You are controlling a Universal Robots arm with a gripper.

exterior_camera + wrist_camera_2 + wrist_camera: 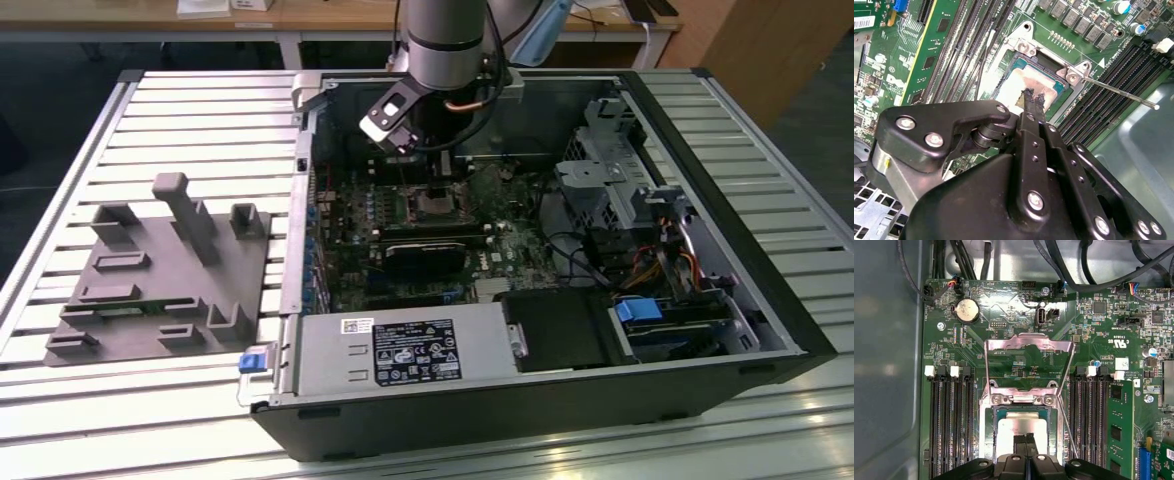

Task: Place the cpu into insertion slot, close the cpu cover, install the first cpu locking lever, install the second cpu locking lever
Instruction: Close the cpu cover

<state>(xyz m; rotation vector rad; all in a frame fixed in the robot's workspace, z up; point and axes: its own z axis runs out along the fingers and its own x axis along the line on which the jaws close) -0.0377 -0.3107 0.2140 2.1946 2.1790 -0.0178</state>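
Note:
The cpu (1021, 427), a flat square with a silver-grey top, lies in the insertion slot (988, 440) on the green board; in the second wrist view the cpu (1014, 85) shows its green edge inside the slot's metal rim (1026, 47). My gripper (1026, 444) is shut, its two black fingertips pressed together with their tips on the chip's top, seen too in the second wrist view (1032, 97). The cpu cover (1029, 342) stands swung open, away from the socket. One thin locking lever (1119, 92) sticks out, unlatched. In the exterior view my gripper (438, 185) hangs over the slot (434, 208).
Long black memory slots (949, 425) flank the socket on both sides. A green card (1118, 430) stands beyond them. In the exterior view a black block (427, 258) sits near the socket, the power supply (400, 352) lies in front, and a grey fixture (160, 270) rests outside the case.

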